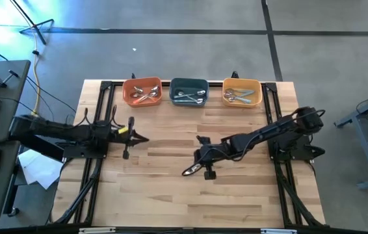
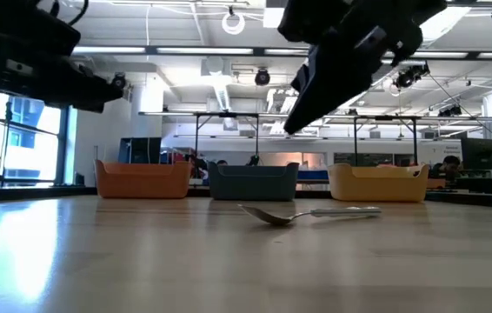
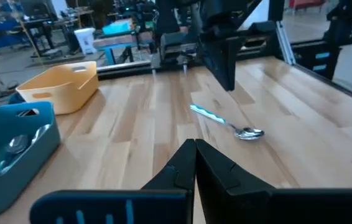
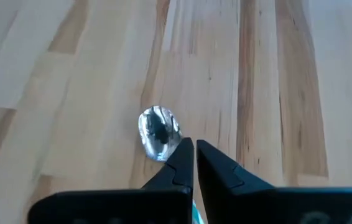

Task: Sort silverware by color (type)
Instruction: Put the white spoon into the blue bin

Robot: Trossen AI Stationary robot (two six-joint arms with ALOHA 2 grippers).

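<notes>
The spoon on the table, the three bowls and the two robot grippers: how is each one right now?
spoon: lying flat on the table, light blue handle, not held.
right gripper: shut, empty, just above the spoon.
left gripper: shut, empty, moving over the table's left side.
orange bowl: holds silverware.
teal bowl: holds silverware.
yellow bowl: holds silverware.

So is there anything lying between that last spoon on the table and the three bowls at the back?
Nothing visible. The spoon lies alone on bare wood, and the table between it and the orange bowl, teal bowl and yellow bowl shows no object. The right tool hangs shut just above the spoon.
</notes>
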